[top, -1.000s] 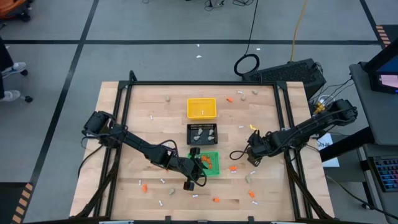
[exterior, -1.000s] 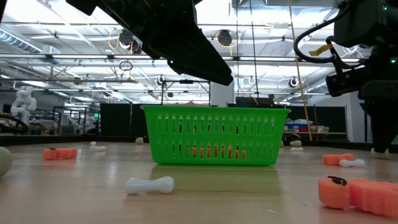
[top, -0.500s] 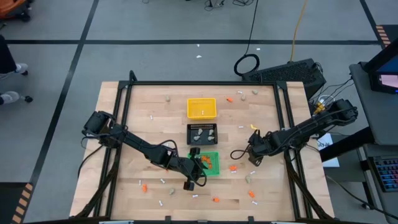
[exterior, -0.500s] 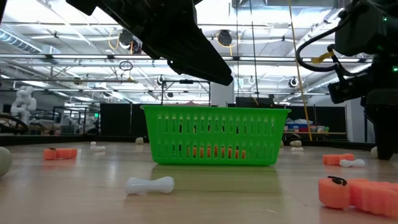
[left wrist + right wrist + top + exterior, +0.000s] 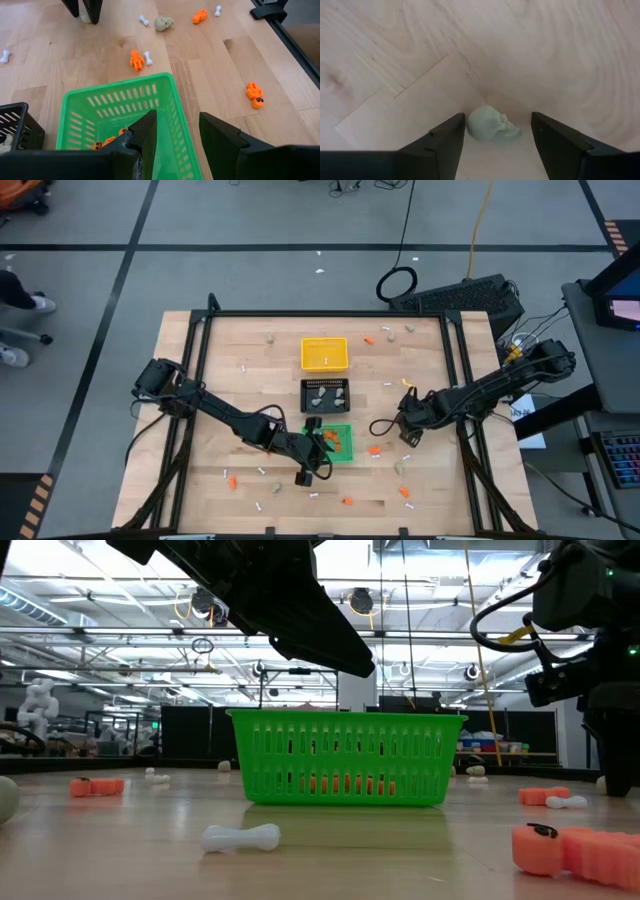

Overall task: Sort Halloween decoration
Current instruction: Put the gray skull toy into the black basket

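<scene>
— What is the right gripper (image 5: 492,145) doing?

— It is low over the wooden table (image 5: 230,395) near the right edge, fingers spread wide with a small pale grey-green plastic skull (image 5: 492,125) sitting on the boards between them. Nothing is held yet. The skull lies closer to one finger (image 5: 447,145) than the other, almost touching it.

— So how should it close?

— I'd say centre first — shift a touch so both pads meet the skull together, otherwise the near finger may nudge it aside and it could roll. Go down until the tips nearly touch the wood, then close slowly on the rounded sides.

— And where does it go?

— Judging by what lies in the small black slatted plastic basket (image 5: 325,395) mid-table, pale lumps belong there. The yellow plastic basket (image 5: 324,354) sits behind it, toward the far edge, the green slatted plastic basket (image 5: 120,117) in front of it.

— The left gripper (image 5: 175,132)?

— Hovering over the green basket, fingers half apart with nothing between them that I can see. Small orange plastic figures (image 5: 107,142) lie in that basket.

— What's left?

— Plenty. More orange figures (image 5: 135,59), little white plastic bones (image 5: 148,58) and more skulls (image 5: 163,23) are scattered across the boards, mostly toward the near and right edges.
</scene>
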Motion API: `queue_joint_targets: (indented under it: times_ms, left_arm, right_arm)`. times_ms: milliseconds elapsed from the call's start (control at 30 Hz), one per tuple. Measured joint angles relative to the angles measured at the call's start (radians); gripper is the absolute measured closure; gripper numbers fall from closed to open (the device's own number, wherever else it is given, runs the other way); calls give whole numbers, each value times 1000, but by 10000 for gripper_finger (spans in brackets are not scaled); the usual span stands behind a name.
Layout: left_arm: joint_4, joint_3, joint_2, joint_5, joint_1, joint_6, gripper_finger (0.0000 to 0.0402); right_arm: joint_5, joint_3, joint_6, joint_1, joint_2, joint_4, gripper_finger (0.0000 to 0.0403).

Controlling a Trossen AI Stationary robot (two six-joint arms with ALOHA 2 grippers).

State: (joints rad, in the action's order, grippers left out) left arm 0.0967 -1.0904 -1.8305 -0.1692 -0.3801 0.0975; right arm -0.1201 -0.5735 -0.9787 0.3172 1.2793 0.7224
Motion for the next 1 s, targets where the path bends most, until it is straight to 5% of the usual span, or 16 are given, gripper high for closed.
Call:
queue_joint_targets:
  times_ms: [1000]
  left_arm:
    - [0, 0, 0, 0, 0, 0, 256]
  right_arm:
    - [18, 0, 89, 0, 0, -18, 303]
